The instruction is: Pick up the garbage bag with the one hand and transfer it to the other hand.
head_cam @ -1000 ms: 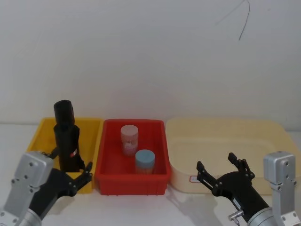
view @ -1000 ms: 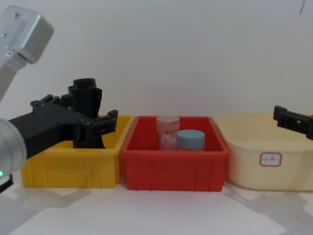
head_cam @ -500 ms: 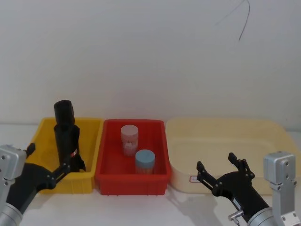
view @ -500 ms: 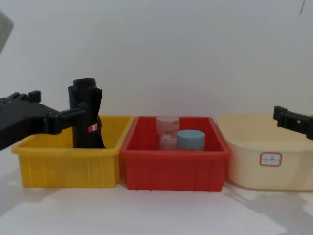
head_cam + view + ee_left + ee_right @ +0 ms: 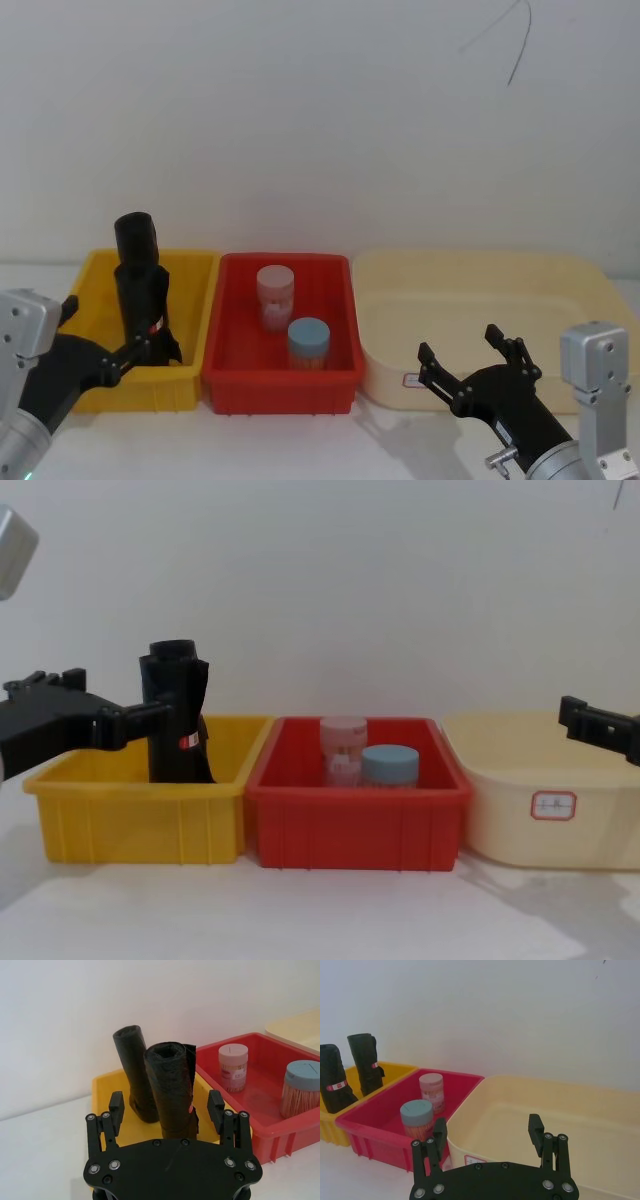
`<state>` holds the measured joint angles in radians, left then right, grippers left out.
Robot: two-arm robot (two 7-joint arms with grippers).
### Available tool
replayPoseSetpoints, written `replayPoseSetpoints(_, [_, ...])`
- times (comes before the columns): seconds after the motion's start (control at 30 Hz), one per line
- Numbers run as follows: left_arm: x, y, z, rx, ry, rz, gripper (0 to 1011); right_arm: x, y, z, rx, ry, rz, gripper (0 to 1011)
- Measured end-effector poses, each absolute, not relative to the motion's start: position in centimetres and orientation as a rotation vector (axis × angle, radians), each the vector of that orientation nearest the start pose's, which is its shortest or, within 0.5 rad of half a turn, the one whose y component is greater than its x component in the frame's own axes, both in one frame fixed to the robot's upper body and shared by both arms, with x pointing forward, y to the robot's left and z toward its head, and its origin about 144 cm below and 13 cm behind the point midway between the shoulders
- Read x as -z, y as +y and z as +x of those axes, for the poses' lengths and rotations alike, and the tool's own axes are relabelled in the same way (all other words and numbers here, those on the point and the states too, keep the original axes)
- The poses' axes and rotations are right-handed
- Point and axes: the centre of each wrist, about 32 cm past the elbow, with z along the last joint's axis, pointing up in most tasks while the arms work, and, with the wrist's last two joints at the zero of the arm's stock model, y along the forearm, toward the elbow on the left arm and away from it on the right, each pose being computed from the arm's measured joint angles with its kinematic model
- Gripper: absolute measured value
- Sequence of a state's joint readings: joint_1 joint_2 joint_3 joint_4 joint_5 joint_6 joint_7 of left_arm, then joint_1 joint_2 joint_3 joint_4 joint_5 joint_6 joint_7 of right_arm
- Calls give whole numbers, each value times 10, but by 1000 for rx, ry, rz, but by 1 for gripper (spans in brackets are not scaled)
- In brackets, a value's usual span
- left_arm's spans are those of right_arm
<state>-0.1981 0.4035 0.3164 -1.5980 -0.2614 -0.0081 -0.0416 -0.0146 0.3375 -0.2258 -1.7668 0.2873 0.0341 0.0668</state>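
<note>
Left wrist view has the left gripper (image 5: 166,1100) spread wide, its two black fingers (image 5: 116,1105) held well apart with nothing clasped between them. The garbage bag (image 5: 170,1085) rises in the gap just beyond them, with clear space on either side. From the chest view one finger crosses in front of the roll at about mid-height, but I cannot tell whether it touches. Seen from the head view, this gripper reaches in low over the front left part of the yellow bin (image 5: 190,258).

The bag stands upright inside that bin, with a scrap of red label on its side. A second black roll (image 5: 132,1072) stands close behind it in the same bin.

Next along is the red bin (image 5: 285,260), holding a pink jar (image 5: 275,290) and a blue-lidded jar (image 5: 308,340). Beyond it sits a cream tub (image 5: 480,262).

The right gripper (image 5: 458,342) hangs in front of the tub's near wall, fingers parted and empty, well apart from the bag.
</note>
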Motion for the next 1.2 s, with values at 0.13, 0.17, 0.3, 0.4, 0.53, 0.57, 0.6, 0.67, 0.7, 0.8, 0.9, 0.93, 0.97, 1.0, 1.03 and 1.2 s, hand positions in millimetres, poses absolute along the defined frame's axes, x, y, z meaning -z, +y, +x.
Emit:
replayPoseSetpoints(0.13, [-1201,245,506,-1219,-199,31,1002,-1189,-237,443,1229,-75,26,1000])
replayPoseSetpoints(0.17, [-1200,244,509,-1216,-194,30,1001,-1189,-237,443,1229,-75,26,1000])
replayPoseSetpoints(0.3, [-1200,242,517,-1205,-178,26,1001,-1189,-237,443,1229,-75,26,1000])
replayPoseSetpoints(0.4, [-1200,241,521,-1200,-171,24,1002,-1189,-237,443,1229,-75,26,1000])
replayPoseSetpoints(0.53, [-1200,238,531,-1193,-158,21,1002,-1189,-237,443,1229,-75,26,1000])
replayPoseSetpoints(0.57, [-1200,238,533,-1192,-157,20,1001,-1189,-237,443,1229,-75,26,1000])
replayPoseSetpoints(0.6, [-1200,237,536,-1190,-153,18,1002,-1189,-237,443,1229,-75,26,1000])
replayPoseSetpoints(0.67, [-1200,237,539,-1188,-150,16,1001,-1189,-237,443,1229,-75,26,1000])
replayPoseSetpoints(0.7, [-1200,236,542,-1185,-146,13,1002,-1189,-237,443,1229,-75,26,1000])
replayPoseSetpoints(0.8, [-1200,234,547,-1179,-137,8,1001,-1189,-237,443,1229,-75,26,1000])
replayPoseSetpoints(0.9, [-1199,233,553,-1175,-124,1,992,-1189,-237,443,1229,-75,26,1000])
replayPoseSetpoints(0.93, [-1199,233,554,-1174,-122,0,992,-1189,-237,443,1229,-75,26,1000])
replayPoseSetpoints(0.97, [-1199,232,555,-1173,-120,-2,973,-1189,-237,443,1229,-75,26,999])
replayPoseSetpoints(1.0, [-1199,232,557,-1171,-115,-6,934,-1189,-237,443,1229,-75,26,1000])
replayPoseSetpoints(1.03, [-1198,232,559,-1171,-112,-7,934,-1189,-237,443,1229,-75,26,1000])
replayPoseSetpoints(1.2, [-1198,232,564,-1168,-95,-15,816,-1189,-237,443,1229,-75,26,1000])
